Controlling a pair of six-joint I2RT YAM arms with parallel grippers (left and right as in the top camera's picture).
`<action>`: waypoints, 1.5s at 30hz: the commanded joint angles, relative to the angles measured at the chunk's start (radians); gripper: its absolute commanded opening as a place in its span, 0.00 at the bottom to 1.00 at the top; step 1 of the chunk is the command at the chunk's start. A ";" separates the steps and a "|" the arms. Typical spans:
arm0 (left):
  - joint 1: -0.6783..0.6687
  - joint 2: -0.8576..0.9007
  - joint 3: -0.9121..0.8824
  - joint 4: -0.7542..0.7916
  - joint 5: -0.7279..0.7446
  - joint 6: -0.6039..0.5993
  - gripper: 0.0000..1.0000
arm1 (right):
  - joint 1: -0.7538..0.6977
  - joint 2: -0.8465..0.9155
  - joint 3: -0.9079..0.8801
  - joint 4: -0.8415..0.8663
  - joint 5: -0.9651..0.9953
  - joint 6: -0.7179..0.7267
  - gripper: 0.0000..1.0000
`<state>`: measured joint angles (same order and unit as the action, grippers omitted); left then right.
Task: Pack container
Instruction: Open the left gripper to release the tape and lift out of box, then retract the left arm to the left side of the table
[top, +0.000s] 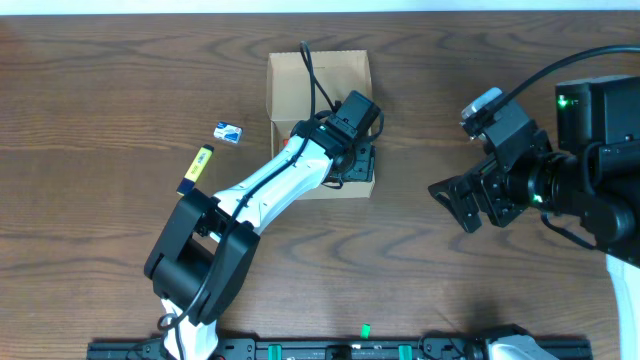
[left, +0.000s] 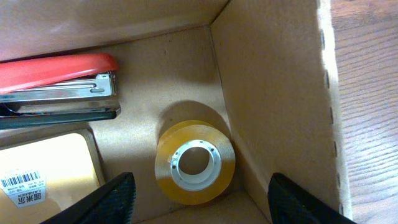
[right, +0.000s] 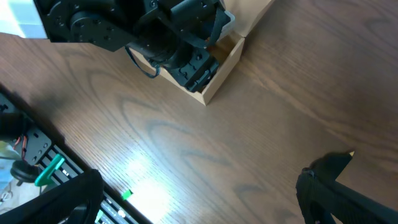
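Deep in the container (top: 318, 75) mid-desk with the left gripper (left: 200, 190) spread over the tape roll (left: 194, 162), gripping nothing. Risks snagging the close cardboard wall on lifting out, dragging the box. Over to the right gripper (top: 455, 207): wide, empty.

The right gripper (right: 200, 183) is hanging over the brown tabletop (right: 280, 106), its two black fingers (right: 62, 202) spread wide above the wood. Well away from the railed edge, the container (right: 222, 65) is sitting with its flap lid open. The left gripper (right: 198, 67) is dipping into it from above. Its fingertips seem to be below the rim, though the dark housing is hiding them. A black rail (right: 31, 144) carrying a green clip (right: 50, 171) is lining the tabletop's edge.
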<state>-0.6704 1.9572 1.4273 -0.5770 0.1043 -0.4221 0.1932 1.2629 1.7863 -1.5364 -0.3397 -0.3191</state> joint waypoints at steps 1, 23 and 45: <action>0.002 0.018 -0.005 -0.003 -0.007 0.000 0.68 | 0.004 0.000 0.001 -0.001 0.002 -0.011 0.99; 0.016 -0.509 0.010 -0.258 -0.184 0.082 0.67 | 0.004 0.000 0.002 0.036 0.115 -0.011 0.99; 0.016 -0.792 0.010 -0.615 -0.278 0.288 0.64 | 0.004 0.000 0.002 0.036 0.115 -0.011 0.99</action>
<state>-0.6590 1.1687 1.4273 -1.1759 -0.1864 -0.1589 0.1932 1.2629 1.7859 -1.4994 -0.2276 -0.3225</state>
